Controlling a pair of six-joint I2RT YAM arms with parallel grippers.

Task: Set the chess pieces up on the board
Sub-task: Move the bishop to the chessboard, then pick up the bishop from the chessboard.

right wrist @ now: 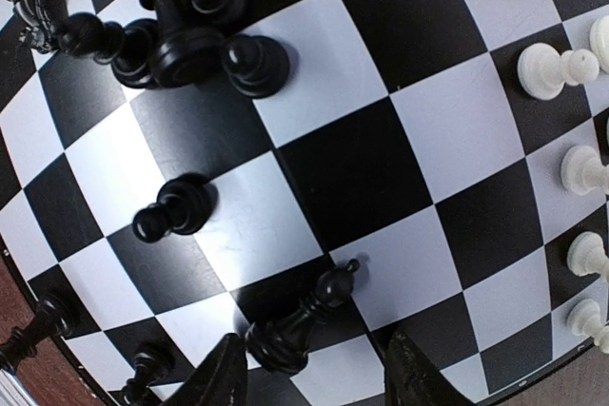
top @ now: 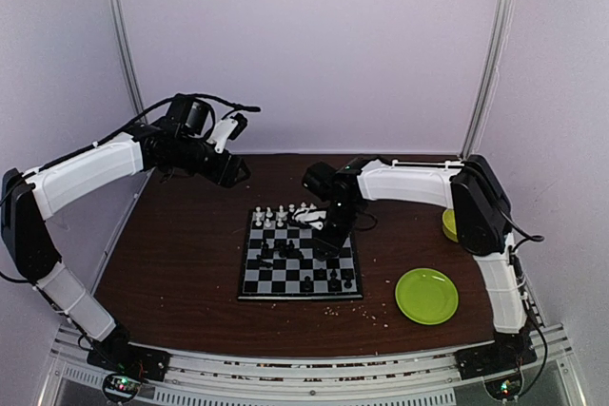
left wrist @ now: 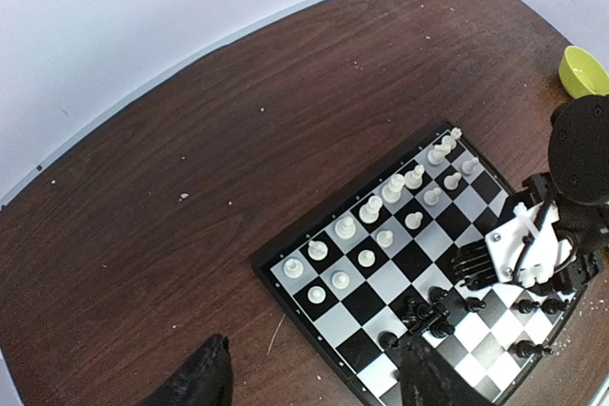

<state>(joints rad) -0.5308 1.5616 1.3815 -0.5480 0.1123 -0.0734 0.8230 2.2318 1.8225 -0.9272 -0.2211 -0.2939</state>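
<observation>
On the brown wooden table [top: 190, 235], the right tool [right wrist: 319, 354] hangs released over the small checkered board [right wrist: 381, 149], straddling one black plastic chessman [right wrist: 304, 316], probably to grasp it; the left tool [left wrist: 314, 354], released, waits aside.

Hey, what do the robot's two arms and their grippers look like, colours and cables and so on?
Both arms have glossy white shell links and black joints. The left arm has a thin black cable arching over its wrist; the right arm has a bulky black elbow housing. The left gripper has dark jaws, as does the right gripper, which also carries a white plate.
</observation>
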